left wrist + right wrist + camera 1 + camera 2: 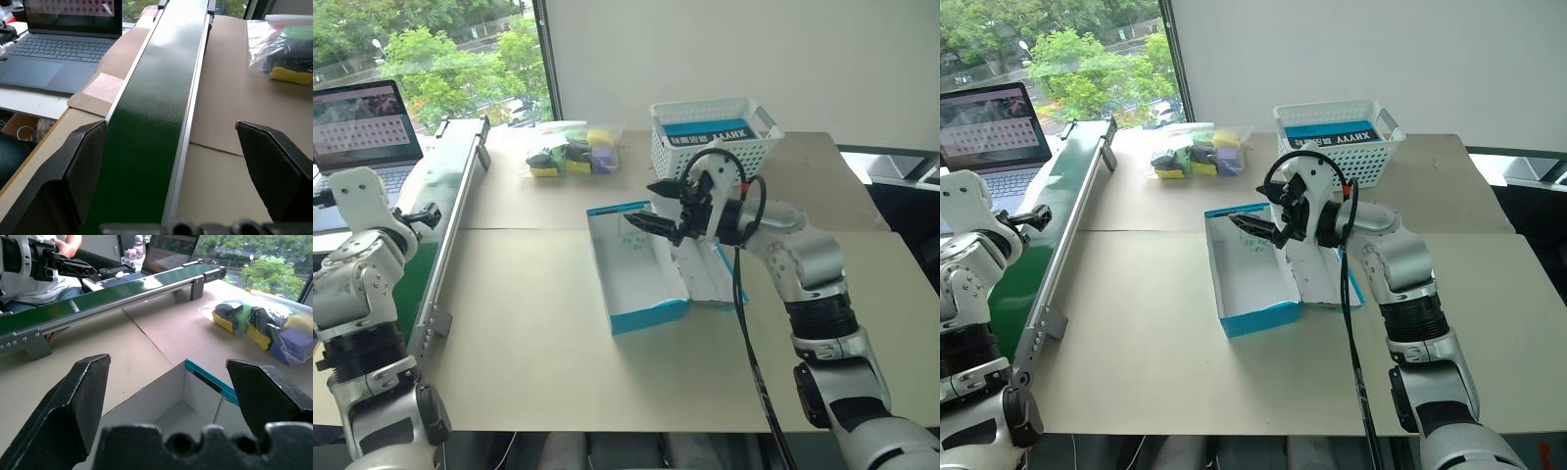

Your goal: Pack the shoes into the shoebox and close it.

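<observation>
Both grippers stand with fingers spread and hold nothing. Right gripper (651,206) hovers over the shoebox (636,264), which lies open and empty near the desk's (538,343) middle. Left gripper (171,171) hangs above the green conveyor belt (151,122) along the desk's left edge.

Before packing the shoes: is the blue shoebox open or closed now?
Open. The shoebox shows its white inside, no shoes in it, and its lid stands open beside it.

Bright blue shoebox (646,315) with white inside; dark green conveyor belt (151,122); white lattice basket (715,137).
</observation>
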Available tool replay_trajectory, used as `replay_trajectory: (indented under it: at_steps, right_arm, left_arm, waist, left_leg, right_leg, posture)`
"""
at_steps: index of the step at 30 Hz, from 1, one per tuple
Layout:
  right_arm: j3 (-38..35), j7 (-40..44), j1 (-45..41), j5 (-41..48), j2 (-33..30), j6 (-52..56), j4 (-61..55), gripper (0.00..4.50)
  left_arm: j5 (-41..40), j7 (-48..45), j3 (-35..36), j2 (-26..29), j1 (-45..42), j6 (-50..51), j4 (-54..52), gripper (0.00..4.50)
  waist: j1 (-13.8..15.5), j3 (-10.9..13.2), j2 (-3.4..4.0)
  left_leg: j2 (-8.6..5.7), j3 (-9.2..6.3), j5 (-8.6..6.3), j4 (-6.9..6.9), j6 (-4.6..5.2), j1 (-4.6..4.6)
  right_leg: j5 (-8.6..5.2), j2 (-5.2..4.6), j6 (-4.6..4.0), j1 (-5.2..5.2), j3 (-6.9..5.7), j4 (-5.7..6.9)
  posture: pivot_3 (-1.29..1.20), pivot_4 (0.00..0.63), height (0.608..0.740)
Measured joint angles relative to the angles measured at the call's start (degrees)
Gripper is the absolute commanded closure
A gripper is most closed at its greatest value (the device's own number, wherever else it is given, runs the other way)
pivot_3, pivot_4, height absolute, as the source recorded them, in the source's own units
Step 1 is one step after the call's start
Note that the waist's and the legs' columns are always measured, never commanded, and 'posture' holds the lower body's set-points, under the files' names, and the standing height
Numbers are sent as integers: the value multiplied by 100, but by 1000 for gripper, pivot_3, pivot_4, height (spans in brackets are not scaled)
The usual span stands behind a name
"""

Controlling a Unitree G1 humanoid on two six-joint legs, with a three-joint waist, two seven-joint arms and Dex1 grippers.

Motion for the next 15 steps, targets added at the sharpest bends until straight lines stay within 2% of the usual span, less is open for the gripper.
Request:
replay_trajectory:
  at_steps: [8, 15]
  right_arm:
    - [-1, -6, -6, -64, -7, 0, -6, 42]
    - [-2, -41, -6, -92, -50, 0, -32, 42]
  left_arm:
    - [55, -133, 9, 226, -316, -743, 673, 0]
    - [81, -38, -18, 234, -342, -807, 789, 0]
  waist:
    - [12, 1, -1]
    - [2, 1, -1]
  left_leg:
    - [-1, 1, 0, 0, 0, -1]
    - [0, 0, 0, 0, 0, -1]
  right_leg:
    - [0, -2, 0, 0, -1, -1]
    - [0, -1, 0, -1, -1, 0]
  posture:
    - [0, 150, 740]
    - [0, 150, 740]
